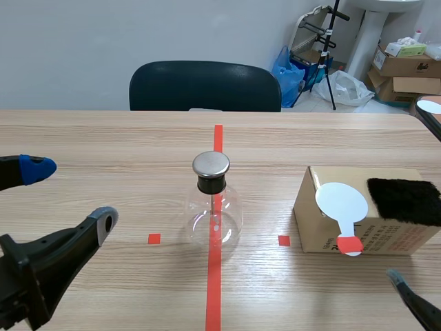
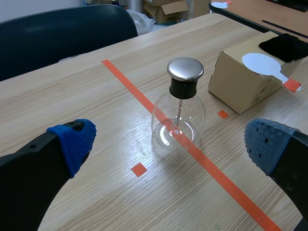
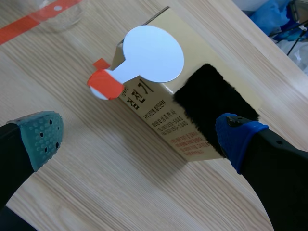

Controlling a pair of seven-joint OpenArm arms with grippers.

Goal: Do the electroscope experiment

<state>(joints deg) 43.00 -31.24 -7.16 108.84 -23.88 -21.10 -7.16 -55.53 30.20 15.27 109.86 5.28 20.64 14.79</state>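
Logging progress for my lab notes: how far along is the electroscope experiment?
Nothing looks done yet. The white paddle and black fur lie on the box; the electroscope stands apart. Left gripper and right gripper are open, empty. Picking up, rubbing and charging remain.

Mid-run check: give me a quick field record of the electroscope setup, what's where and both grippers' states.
electroscope: metal-capped glass flask, upright, untouched
box: cardboard box, on the right arm's side of the flask
paddle: white disc paddle, orange-red handle, lying on the box
fur: black fur pad, on the box beside the paddle
left gripper: open, flask ahead of it
right gripper: open, near the box
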